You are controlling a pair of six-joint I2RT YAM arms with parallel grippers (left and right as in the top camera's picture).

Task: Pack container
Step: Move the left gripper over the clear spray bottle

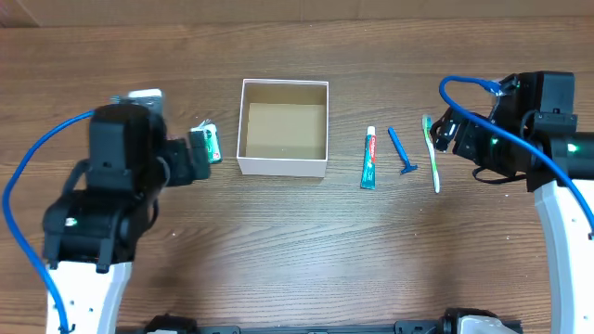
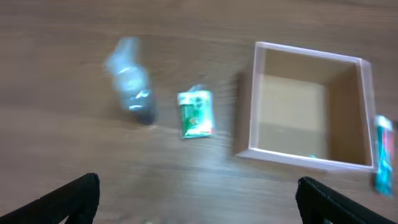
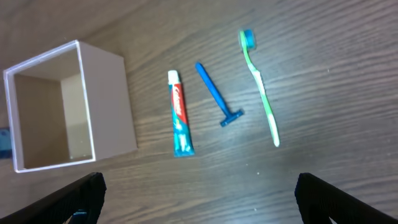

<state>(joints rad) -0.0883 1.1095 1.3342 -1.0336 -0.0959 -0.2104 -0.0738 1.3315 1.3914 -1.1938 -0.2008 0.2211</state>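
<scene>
Above table [image 2: 56, 37]: left tool [image 2: 198, 186] spread wide, empty; right tool [image 3: 200, 183] spread wide, empty, touching nothing.

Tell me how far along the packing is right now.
Done: nothing, the container looks empty. In hand: nothing, the left gripper and right gripper are both open and hold nothing. Left: toothpaste, razor and toothbrush on the right arm's side, green packet and small clear bottle on the left arm's side.
</scene>
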